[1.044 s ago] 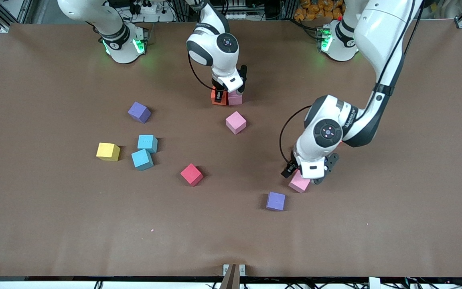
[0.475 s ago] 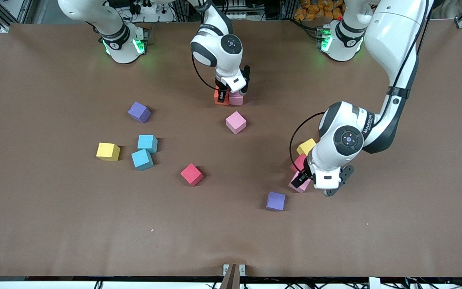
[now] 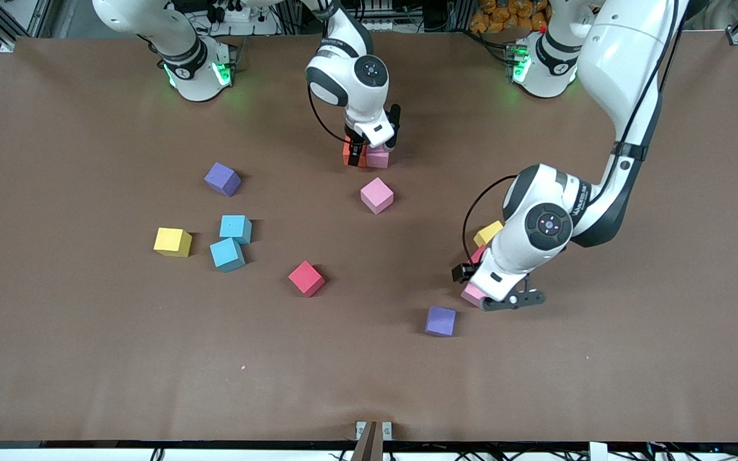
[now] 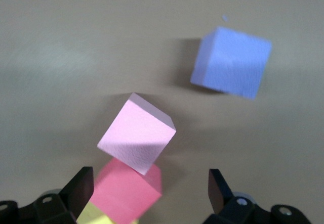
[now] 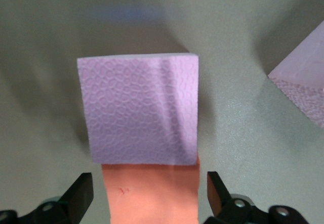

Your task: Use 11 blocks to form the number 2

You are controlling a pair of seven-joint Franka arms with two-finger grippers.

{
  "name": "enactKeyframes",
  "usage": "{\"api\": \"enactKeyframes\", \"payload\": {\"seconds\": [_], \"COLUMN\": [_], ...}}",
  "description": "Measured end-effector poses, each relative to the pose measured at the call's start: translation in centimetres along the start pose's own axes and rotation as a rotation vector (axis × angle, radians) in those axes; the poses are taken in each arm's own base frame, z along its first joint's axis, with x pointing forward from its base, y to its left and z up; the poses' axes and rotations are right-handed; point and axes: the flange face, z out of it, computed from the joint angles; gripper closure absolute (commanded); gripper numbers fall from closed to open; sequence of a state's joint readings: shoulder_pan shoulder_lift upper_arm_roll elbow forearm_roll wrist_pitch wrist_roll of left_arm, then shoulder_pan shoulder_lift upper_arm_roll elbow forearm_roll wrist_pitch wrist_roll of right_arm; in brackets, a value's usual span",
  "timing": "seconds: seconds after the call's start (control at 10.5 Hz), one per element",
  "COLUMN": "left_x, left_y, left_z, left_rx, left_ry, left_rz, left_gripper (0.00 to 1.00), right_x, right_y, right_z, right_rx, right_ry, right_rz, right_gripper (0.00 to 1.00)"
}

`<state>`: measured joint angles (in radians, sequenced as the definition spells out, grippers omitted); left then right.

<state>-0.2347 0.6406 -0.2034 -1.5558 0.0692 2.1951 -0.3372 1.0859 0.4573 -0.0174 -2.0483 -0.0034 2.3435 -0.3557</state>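
Now both end effectors released: right end effector (image 3: 369, 153) over orange/pink blocks (image 3: 377, 157), left end effector (image 3: 494, 296) over pink block (image 4: 136, 133).

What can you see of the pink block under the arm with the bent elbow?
The pink block is a small matte foam cube, whole, lying flat but turned at an angle on the brown table. It sits beside a red block, touching or nearly touching it, with a purple block nearer the front camera. The left gripper hangs open above it.
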Motion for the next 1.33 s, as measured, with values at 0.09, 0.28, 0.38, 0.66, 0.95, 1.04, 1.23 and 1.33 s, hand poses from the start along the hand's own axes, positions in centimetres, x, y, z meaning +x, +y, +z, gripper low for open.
{"api": "enactKeyframes", "payload": {"seconds": [0.09, 0.28, 0.38, 0.66, 0.95, 1.04, 1.23, 1.33], "left_x": [0.2, 1.0, 1.3, 1.7, 1.6, 1.6, 1.7, 1.7], "left_y": [-0.5, -1.3, -1.9, -2.8, -2.5, -2.5, -2.5, -2.4], "left_z": [1.1, 3.5, 4.5, 6.4, 7.4, 7.4, 7.4, 7.3], "left_rx": [-0.001, 0.007, 0.012, 0.015, 0.013, 0.016, 0.040, 0.043], "left_ry": [-0.001, 0.037, 0.042, 0.052, 0.050, 0.050, 0.052, 0.054], "left_rz": [0.133, 0.349, 0.430, 0.528, 0.535, 0.542, 0.572, 0.576], "left_gripper": [0.00, 0.00, 0.00, 0.00, 0.00, 0.20, 0.64, 0.90], "right_x": [0.1, 0.2, -0.1, -2.2, -6.6, -8.1, -9.5, -9.6], "right_y": [0.1, 0.3, 0.6, 5.4, 15.2, 17.7, 22.1, 24.1], "right_z": [-0.5, -2.5, -3.9, -8.6, -11.6, -11.9, -11.7, -11.6], "right_rx": [0.001, 0.000, -0.002, 0.004, 0.011, 0.011, 0.005, -0.001], "right_ry": [-0.002, 0.001, 0.005, 0.025, 0.062, 0.073, 0.096, 0.109], "right_rz": [0.001, 0.006, 0.016, 0.111, 0.281, 0.327, 0.397, 0.421], "right_gripper": [0.00, 0.00, 0.00, 0.00, 0.00, 0.00, 0.00, 0.00]}}
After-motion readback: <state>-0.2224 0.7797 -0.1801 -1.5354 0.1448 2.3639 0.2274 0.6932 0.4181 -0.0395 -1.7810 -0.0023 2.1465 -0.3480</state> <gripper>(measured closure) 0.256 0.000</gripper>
